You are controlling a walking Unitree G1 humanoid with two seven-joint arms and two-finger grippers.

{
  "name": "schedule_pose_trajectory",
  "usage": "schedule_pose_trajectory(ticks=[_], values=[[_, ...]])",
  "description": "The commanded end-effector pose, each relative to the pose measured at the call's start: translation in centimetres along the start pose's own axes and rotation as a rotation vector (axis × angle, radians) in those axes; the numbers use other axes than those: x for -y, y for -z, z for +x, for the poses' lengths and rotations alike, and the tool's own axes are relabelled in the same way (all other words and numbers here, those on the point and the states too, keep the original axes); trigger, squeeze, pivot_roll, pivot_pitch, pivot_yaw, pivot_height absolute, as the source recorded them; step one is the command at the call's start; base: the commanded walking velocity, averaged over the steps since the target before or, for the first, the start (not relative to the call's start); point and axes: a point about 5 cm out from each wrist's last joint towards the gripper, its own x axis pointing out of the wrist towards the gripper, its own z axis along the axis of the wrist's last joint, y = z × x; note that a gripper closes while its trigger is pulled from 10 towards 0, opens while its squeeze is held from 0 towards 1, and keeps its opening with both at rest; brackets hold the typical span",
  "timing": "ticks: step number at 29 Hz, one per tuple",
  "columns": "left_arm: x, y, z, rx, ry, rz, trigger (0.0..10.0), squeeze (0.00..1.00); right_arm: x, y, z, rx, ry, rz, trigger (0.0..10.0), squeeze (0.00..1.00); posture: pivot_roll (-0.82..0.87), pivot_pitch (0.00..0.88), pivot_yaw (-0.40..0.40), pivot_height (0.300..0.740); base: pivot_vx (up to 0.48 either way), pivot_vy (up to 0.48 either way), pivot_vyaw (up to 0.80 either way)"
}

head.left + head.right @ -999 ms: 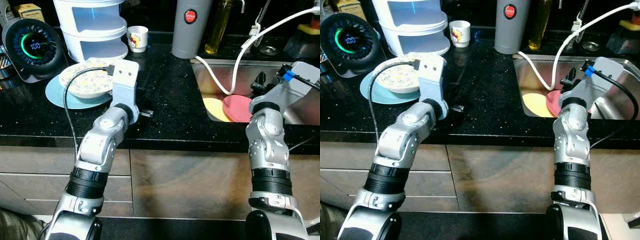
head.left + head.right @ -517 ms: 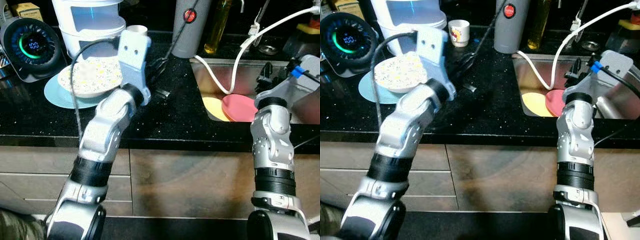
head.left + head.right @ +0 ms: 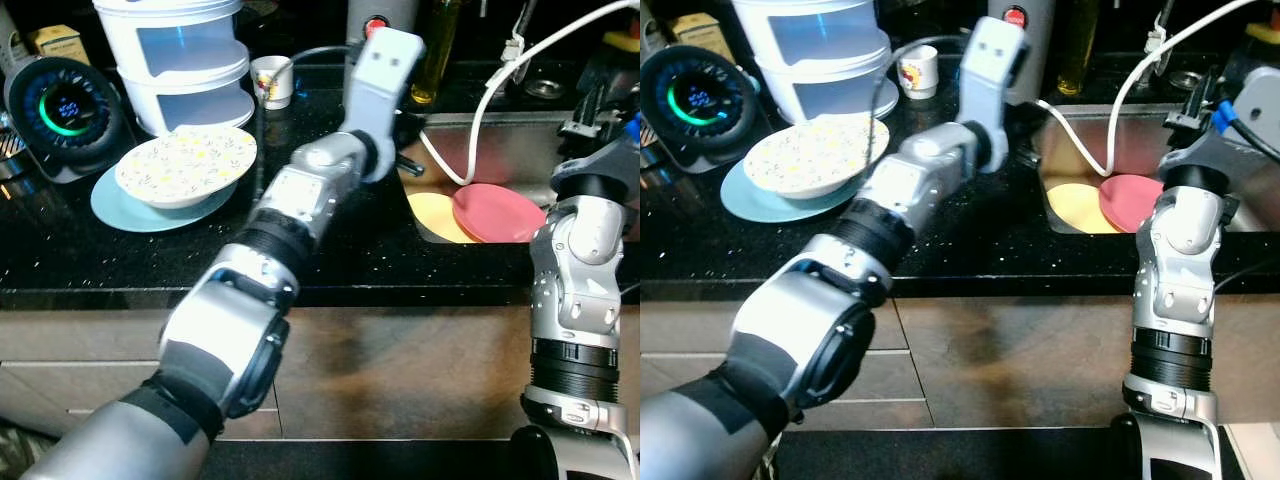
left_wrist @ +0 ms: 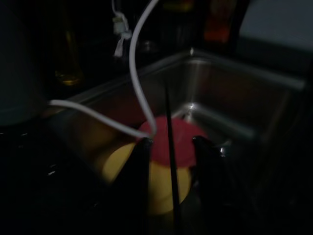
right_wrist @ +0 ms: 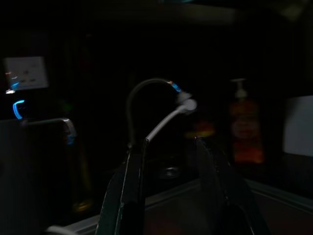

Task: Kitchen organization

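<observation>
One red round label marks the grey flask; writing unreadable.

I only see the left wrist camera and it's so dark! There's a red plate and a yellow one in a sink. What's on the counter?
Observer: Off to the left of your left gripper, a flowery bowl sits on a blue plate.
Operator: Where's the other arm?
Observer: The right gripper is up over the right side of the sink, fingers apart.
Operator: Anything else near the bowl?
Observer: A small white cup stands behind it, not touching it.
</observation>
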Motion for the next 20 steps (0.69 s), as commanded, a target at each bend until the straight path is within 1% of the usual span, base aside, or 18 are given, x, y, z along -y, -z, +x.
schedule_pose_trajectory(ticks=[1, 2, 3, 4, 6, 7, 8, 9, 10, 11, 12, 13, 14, 15, 16, 18, 19, 20], values=[[0.0, -2.1, 0.1, 0.112, 0.020, -0.054, 10.0, 0.62, 0.3, -0.5, -0.2, 0.017, 0.007, -0.011, 10.0, 0.00, -0.09, 0.007, 0.101, 0.740, 0.000, 0.000, 0.00], [-0.3, -3.1, -0.1, 0.174, 0.035, -0.093, 10.0, 0.62, 0.5, -0.6, -0.3, 0.020, 0.011, -0.014, 10.0, 0.00, -0.09, 0.007, 0.101, 0.740, 0.000, 0.000, 0.00], [-1.1, -4.3, -0.6, 0.246, 0.027, -0.076, 10.0, 0.00, 0.9, -0.6, -0.4, 0.017, 0.019, -0.015, 10.0, 0.00, -0.08, 0.012, 0.098, 0.740, 0.000, 0.000, 0.00], [-2.3, -5.2, -1.4, 0.308, 0.016, -0.044, 10.0, 0.00, 1.0, -0.4, -0.5, 0.010, 0.024, -0.018, 10.0, 0.00, -0.07, 0.015, 0.088, 0.740, 0.000, 0.000, 0.00], [-4.1, -6.5, -2.7, 0.384, -0.010, 0.006, 10.0, 0.00, 1.1, -0.2, -0.6, -0.003, 0.028, -0.017, 10.0, 0.00, -0.05, 0.021, 0.074, 0.740, 0.000, 0.000, 0.00], [-4.1, -6.5, -2.7, 0.384, -0.010, 0.006, 10.0, 0.00, 1.1, -0.2, -0.6, -0.003, 0.028, -0.017, 10.0, 0.00, -0.05, 0.021, 0.074, 0.740, 0.000, 0.000, 0.00], [-5.0, -7.0, -3.3, 0.406, -0.032, 0.037, 10.0, 0.00, 1.0, -0.1, -0.7, -0.008, 0.025, -0.016, 10.0, 0.00, -0.04, 0.025, 0.069, 0.740, 0.000, 0.000, 0.00], [-6.0, -7.4, -3.9, 0.403, -0.078, 0.092, 10.0, 0.00, 0.7, 0.1, -0.7, -0.016, 0.017, -0.012, 10.0, 0.00, -0.04, 0.025, 0.069, 0.740, 0.000, 0.000, 0.00], [-7.6, -7.0, -4.9, 0.344, -0.185, 0.170, 10.0, 0.00, 0.2, 0.3, -0.7, -0.027, -0.001, -0.005, 10.0, 0.00, -0.01, 0.029, 0.053, 0.740, 0.000, 0.000, 0.00], [-7.6, -7.0, -4.9, 0.344, -0.185, 0.170, 10.0, 0.00, 0.2, 0.3, -0.7, -0.027, -0.001, -0.005, 10.0, 0.00, -0.01, 0.029, 0.053, 0.740, 0.000, 0.000, 0.00], [-9.1, -6.2, -5.8, 0.261, -0.281, 0.283, 10.0, 0.00, -0.2, 0.5, -0.8, -0.037, -0.018, 0.001, 10.0, 0.00, -0.01, 0.033, 0.048, 0.740, 0.000, 0.000, 0.00], [-10.5, -4.9, -7.4, 0.145, -0.343, 0.441, 10.0, 0.00, -0.6, 0.7, -0.8, -0.047, -0.035, 0.008, 10.0, 0.00, 0.01, 0.042, 0.028, 0.740, 0.000, 0.000, 0.00], [-10.5, -4.9, -7.4, 0.145, -0.343, 0.441, 10.0, 0.00, -0.6, 0.7, -0.8, -0.047, -0.035, 0.008, 10.0, 0.00, 0.01, 0.042, 0.028, 0.740, 0.000, 0.000, 0.00], [-12.2, -3.6, -10.0, 0.027, -0.364, 0.555, 10.0, 0.00, -1.0, 1.0, -0.9, -0.062, -0.056, 0.018, 10.0, 0.00, 0.04, 0.051, 0.013, 0.740, 0.000, 0.000, 0.00], [-13.0, -2.8, -11.8, -0.047, -0.357, 0.619, 10.0, 0.00, -1.3, 1.2, -0.9, -0.073, -0.068, 0.025, 10.0, 0.00, 0.04, 0.051, 0.013, 0.740, 0.000, 0.000, 0.00], [-14.2, -2.6, -15.9, -0.159, -0.334, 0.743, 10.0, 0.00, -1.9, 1.7, -1.0, -0.096, -0.096, 0.038, 10.0, 0.00, 0.08, 0.061, -0.004, 0.740, 0.000, 0.000, 0.00], [-14.2, -2.6, -15.9, -0.159, -0.334, 0.743, 10.0, 0.00, -1.9, 1.7, -1.0, -0.096, -0.096, 0.038, 10.0, 0.00, 0.08, 0.061, -0.004, 0.740, 0.000, 0.000, 0.00], [-14.2, -2.6, -17.3, -0.203, -0.319, 0.824, 10.0, 0.00, -2.2, 1.8, -1.0, -0.104, -0.106, 0.044, 10.0, 0.00, 0.10, 0.064, -0.010, 0.740, 0.000, 0.000, 0.00]])
